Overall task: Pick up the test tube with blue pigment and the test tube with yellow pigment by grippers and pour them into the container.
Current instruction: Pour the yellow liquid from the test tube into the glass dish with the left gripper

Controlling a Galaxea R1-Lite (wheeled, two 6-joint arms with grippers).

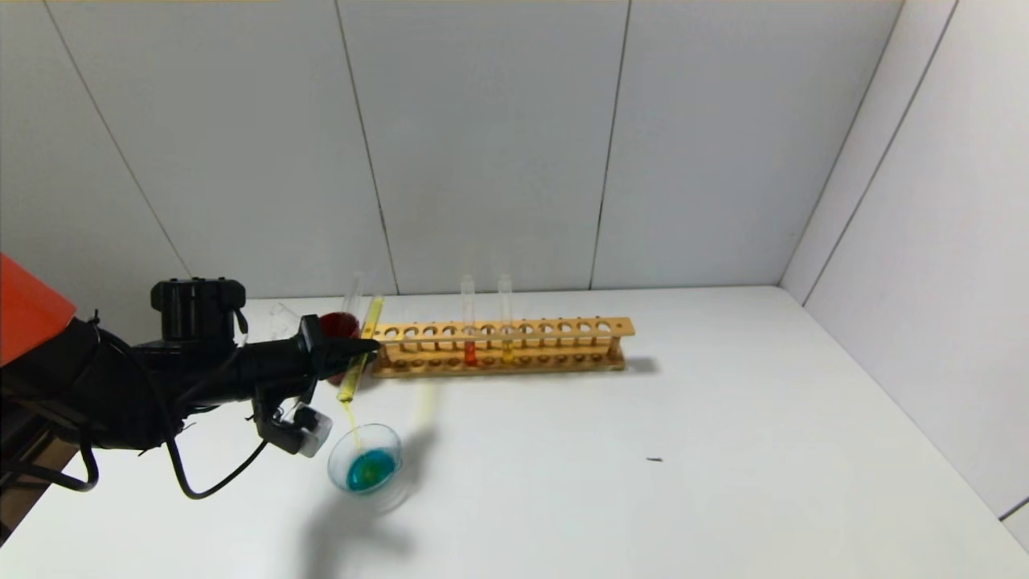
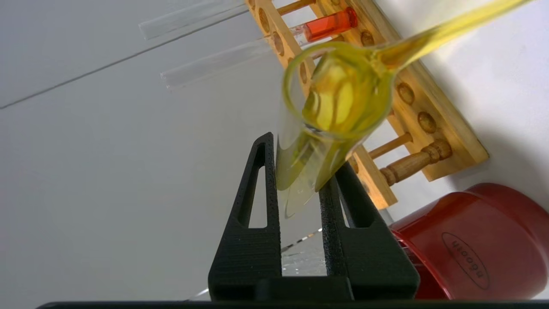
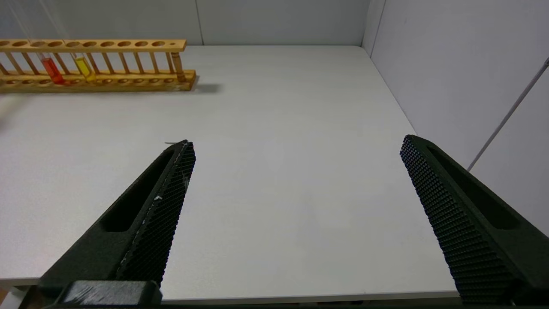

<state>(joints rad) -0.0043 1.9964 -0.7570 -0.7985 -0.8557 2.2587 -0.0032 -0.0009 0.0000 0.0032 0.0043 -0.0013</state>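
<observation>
Black two-fingered left claw (image 2: 300,189) is clamped on the thin clear glass test tube of yellow pigment (image 1: 359,354), tilted mouth-down, a yellow stream (image 1: 352,425) falling into the shallow round clear glass container (image 1: 366,460) holding blue liquid on the white surface (image 1: 643,482). Right claw (image 3: 296,171) is spread wide, well apart from the wooden rack (image 1: 502,347).

yellow liquid in tube (image 1: 359,351); blue-teal pool in clear dish (image 1: 366,458); perhaps dark red cup (image 1: 338,326).

Red cup (image 1: 338,325) half hidden behind left pincer (image 1: 366,347); right pincer (image 3: 296,180) bases cut off by frame edge.
</observation>
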